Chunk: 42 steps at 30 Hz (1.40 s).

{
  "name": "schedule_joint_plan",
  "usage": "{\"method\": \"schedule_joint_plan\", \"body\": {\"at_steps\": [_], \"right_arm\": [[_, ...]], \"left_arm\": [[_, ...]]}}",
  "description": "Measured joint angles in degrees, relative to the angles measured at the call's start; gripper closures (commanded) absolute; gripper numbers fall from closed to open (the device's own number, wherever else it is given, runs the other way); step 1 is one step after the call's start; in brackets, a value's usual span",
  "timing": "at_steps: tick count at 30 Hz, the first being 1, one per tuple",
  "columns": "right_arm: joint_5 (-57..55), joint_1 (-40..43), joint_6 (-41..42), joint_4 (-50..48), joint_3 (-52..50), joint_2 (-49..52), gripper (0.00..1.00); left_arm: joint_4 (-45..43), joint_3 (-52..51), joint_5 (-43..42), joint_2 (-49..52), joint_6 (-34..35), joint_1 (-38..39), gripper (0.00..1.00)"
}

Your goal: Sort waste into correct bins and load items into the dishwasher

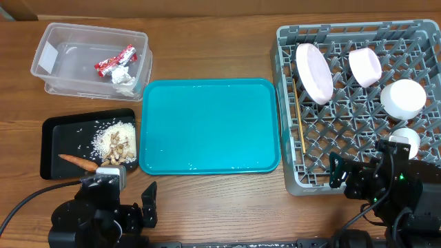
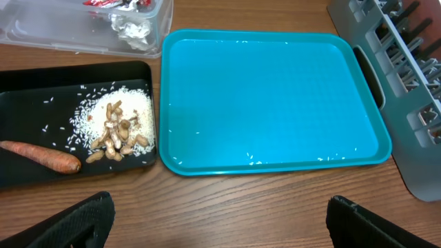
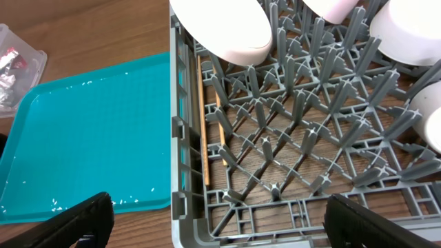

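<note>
The grey dish rack (image 1: 296, 41) at the right holds a white plate (image 1: 314, 73), two white bowls (image 1: 365, 66) (image 1: 403, 97), a small white cup (image 1: 406, 137) and wooden chopsticks (image 1: 299, 117) along its left wall (image 3: 204, 124). The clear tub (image 1: 55, 72) at the back left holds the red-and-silver wrapper (image 1: 114, 60) and crumpled silver foil. The black tray (image 1: 52, 148) holds rice with brown scraps (image 2: 117, 124) and a carrot piece (image 2: 41, 156). My left gripper (image 2: 219, 224) is open and empty above the table's front edge. My right gripper (image 3: 217, 220) is open and empty over the rack's near left corner.
A teal serving tray (image 1: 210, 124) lies in the middle with a few rice grains on it (image 2: 275, 96). The rack's upright pegs (image 3: 303, 138) stand well below the right gripper.
</note>
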<state>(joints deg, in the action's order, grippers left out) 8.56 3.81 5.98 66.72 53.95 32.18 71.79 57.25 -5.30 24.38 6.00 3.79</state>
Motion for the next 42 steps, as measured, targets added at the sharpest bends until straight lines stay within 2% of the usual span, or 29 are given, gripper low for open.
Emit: {"method": "schedule_joint_plan", "body": {"at_steps": [13, 19, 25, 31, 37, 42], "right_arm": [[-0.33, -0.11, -0.02, -0.17, 0.0, 0.0, 0.0], [-1.55, -1.03, -0.04, -3.72, -0.72, -1.11, 0.0], [-1.95, -4.04, -1.66, -17.51, -10.54, -12.44, 0.0], [-1.95, -5.4, -3.48, -35.71, -27.91, -23.76, 0.0], [-1.97, -5.49, -4.09, -56.19, -43.15, -30.82, 0.0], [-2.23, -5.53, -4.57, -66.38, -50.27, -31.34, 0.0]], "left_arm": [[0.02, 0.0, 0.0, 0.0, 0.0, 0.0, 0.0], [0.0, 0.0, 0.0, 0.0, 0.0, 0.0, 0.0], [0.02, -0.04, 0.02, 0.0, 0.0, 0.0, 0.0], [0.0, -0.31, 0.07, 0.0, 0.0, 0.0, 0.0], [0.0, -0.39, 0.17, 0.0, 0.02, 0.0, 0.0], [0.02, -0.39, 0.17, 0.0, 0.02, 0.0, 0.0]]}}
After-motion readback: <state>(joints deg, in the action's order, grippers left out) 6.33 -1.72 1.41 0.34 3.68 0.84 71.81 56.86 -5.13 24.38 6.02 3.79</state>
